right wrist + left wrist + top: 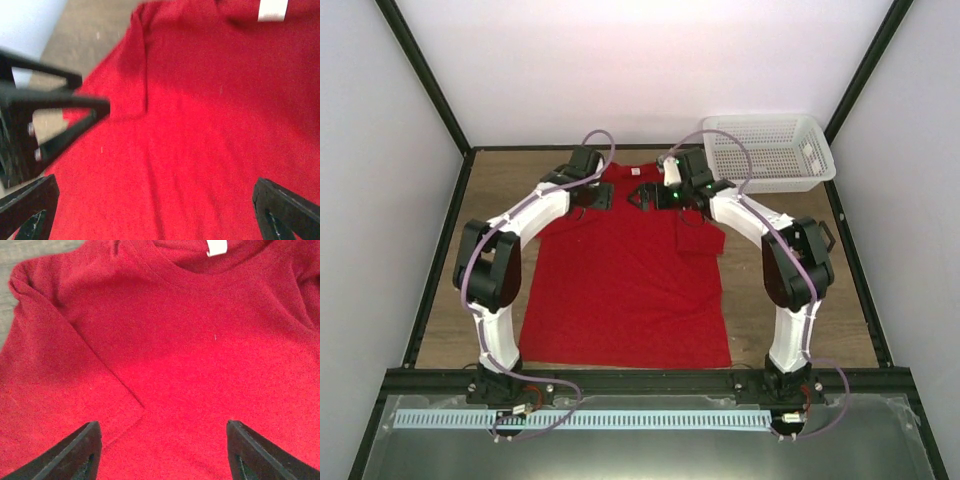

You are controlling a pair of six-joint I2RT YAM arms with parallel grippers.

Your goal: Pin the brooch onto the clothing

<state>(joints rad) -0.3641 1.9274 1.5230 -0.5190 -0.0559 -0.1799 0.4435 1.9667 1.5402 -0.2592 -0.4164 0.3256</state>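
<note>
The red T-shirt [620, 290] lies flat on the table with its neck at the far side. Its white neck label shows in the left wrist view [216, 246] and in the right wrist view [272, 10]. My left gripper [597, 196] hovers over the shirt's upper left chest. It is open and empty, with red cloth [200, 365] between its fingers [85, 450]. My right gripper [646, 196] hovers just right of it, below the collar. It is open and empty over the cloth [200, 125]. The brooch is not in view in any frame.
A white mesh basket [772, 150] stands at the back right. A black angular frame [50, 115], blurred, juts in at the left of the right wrist view. The shirt's right sleeve [700, 240] is folded inward. Bare wooden table [500, 180] flanks the shirt.
</note>
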